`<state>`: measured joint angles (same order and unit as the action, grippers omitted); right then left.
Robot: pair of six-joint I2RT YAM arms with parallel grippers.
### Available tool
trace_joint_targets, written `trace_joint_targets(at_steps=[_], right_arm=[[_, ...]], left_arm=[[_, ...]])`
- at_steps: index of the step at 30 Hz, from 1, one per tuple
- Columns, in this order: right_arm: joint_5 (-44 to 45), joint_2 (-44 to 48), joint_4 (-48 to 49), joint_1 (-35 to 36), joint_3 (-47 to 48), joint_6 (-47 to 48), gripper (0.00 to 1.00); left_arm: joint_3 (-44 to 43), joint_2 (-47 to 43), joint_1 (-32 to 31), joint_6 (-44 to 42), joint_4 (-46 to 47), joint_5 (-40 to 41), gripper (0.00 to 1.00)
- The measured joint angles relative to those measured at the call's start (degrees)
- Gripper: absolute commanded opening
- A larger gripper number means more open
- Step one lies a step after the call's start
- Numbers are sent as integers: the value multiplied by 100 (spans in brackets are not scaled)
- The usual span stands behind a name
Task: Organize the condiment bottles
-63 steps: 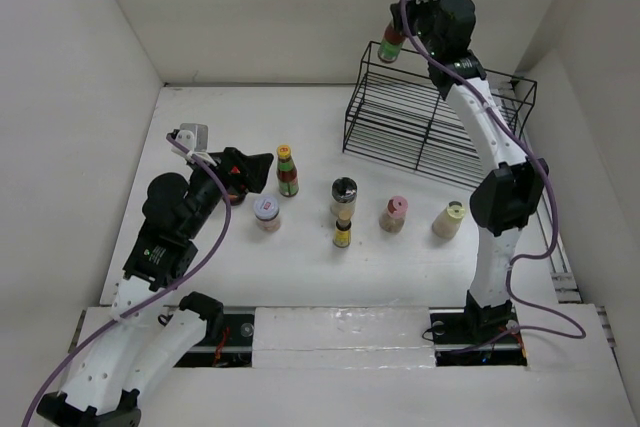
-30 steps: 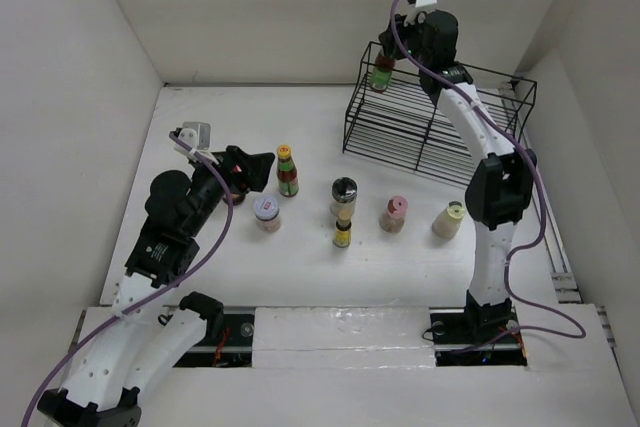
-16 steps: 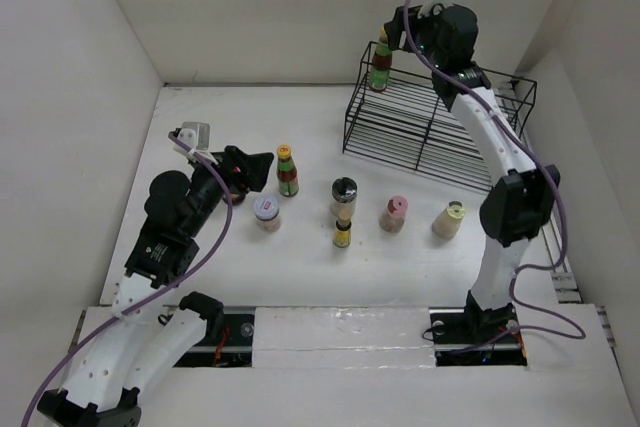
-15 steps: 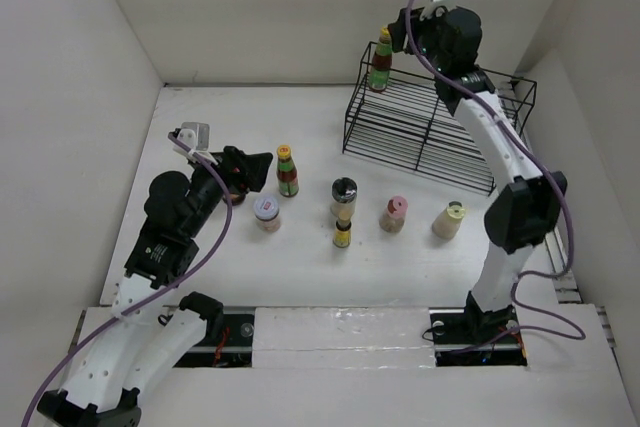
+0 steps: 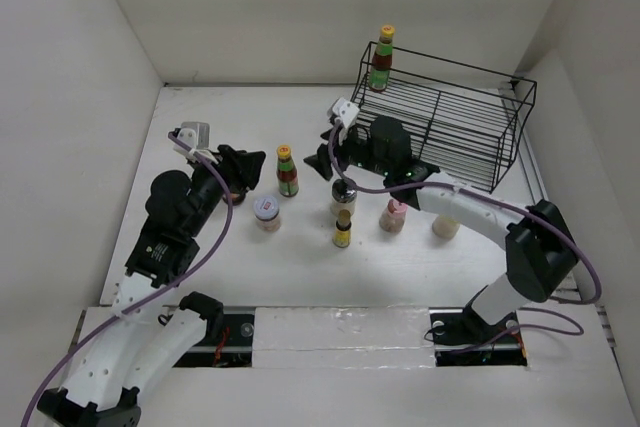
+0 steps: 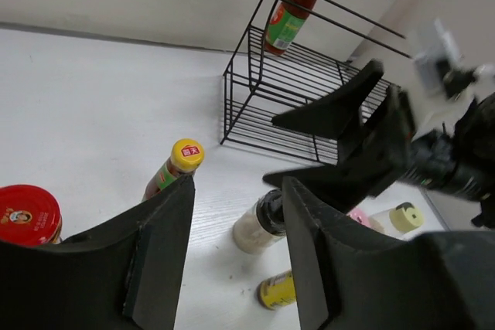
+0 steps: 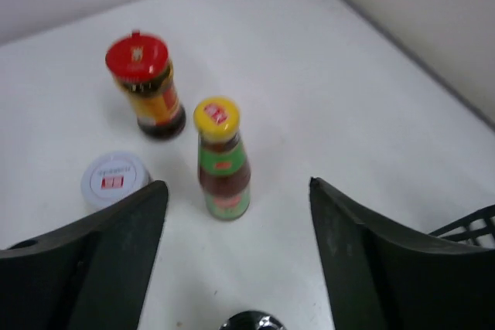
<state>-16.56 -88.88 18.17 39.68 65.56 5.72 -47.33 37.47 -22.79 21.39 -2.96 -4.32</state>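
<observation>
One tall green-red yellow-capped bottle (image 5: 380, 59) (image 6: 292, 7) stands alone on the black rack's top left corner. A second one (image 5: 287, 171) (image 6: 172, 166) (image 7: 223, 158) stands on the table. My left gripper (image 5: 256, 163) (image 6: 238, 183) is just left of that bottle, jaws apart and empty. My right gripper (image 5: 328, 155) (image 7: 236, 185) hovers wide open just behind the grey-topped grinder (image 5: 343, 190) (image 6: 263, 220). The white-lidded jar (image 5: 267, 211) (image 7: 114, 178), small yellow bottle (image 5: 342, 229), pink-capped bottle (image 5: 393, 215) and cream bottle (image 5: 445, 222) stand in a row. The red-lidded dark jar (image 7: 147, 86) (image 6: 27, 214) is near my left gripper.
The black wire rack (image 5: 440, 132) (image 6: 302, 90) stands at the back right against the wall. White walls close in the table on three sides. My right arm (image 5: 470, 205) stretches low across the table in front of the rack, partly over the cream bottle.
My right gripper let go of the tall bottle on the rack's top corner, then swung down and left to the grinder. My left gripper's jaws narrowed; that arm barely moved.
</observation>
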Motion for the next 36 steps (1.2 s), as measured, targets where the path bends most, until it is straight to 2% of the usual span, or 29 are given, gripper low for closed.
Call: trace_joint_targets(at_steps=[1, 3, 4, 6, 18, 25, 27, 30, 31, 32, 33, 34, 36], right_arm=[[-57, -61, -39, 63, -109, 20, 86], [-127, -92, -116, 133, -243, 101, 86], [-173, -94, -116, 155, -262, 118, 86], [-280, -142, -44, 160, -243, 162, 87], [-505, -1751, 254, 341, 723, 133, 88], [-564, -2400, 640, 348, 1276, -42, 76], [-577, -2562, 743, 348, 1390, -120, 71], [-581, -2710, 881, 348, 1416, -245, 51], [-592, -2747, 927, 348, 1425, -304, 38], [-595, -2774, 984, 350, 1432, -280, 33], [-557, -2778, 999, 350, 1449, -352, 23], [-575, -2785, 1012, 350, 1456, -385, 23], [-566, -2785, 1025, 348, 1456, -431, 17]], left_arm=[[0, 2, 0, 13, -15, 98, 49], [0, 4, 0, 11, -44, 190, 59], [0, -13, 0, 9, -68, 245, 68], [0, -63, 0, 15, -103, 334, 71], [0, -136, 0, 17, -120, 439, 73], [0, -205, 0, 13, -116, 387, 75], [0, -212, 0, 13, -114, 369, 75], [0, -199, 0, 13, -116, 348, 75], [0, -197, 0, 13, -118, 339, 75], [0, -199, 0, 13, -118, 319, 75], [0, -199, 0, 13, -116, 299, 75], [0, -199, 0, 13, -116, 289, 75], [0, -199, 0, 13, -116, 275, 75]])
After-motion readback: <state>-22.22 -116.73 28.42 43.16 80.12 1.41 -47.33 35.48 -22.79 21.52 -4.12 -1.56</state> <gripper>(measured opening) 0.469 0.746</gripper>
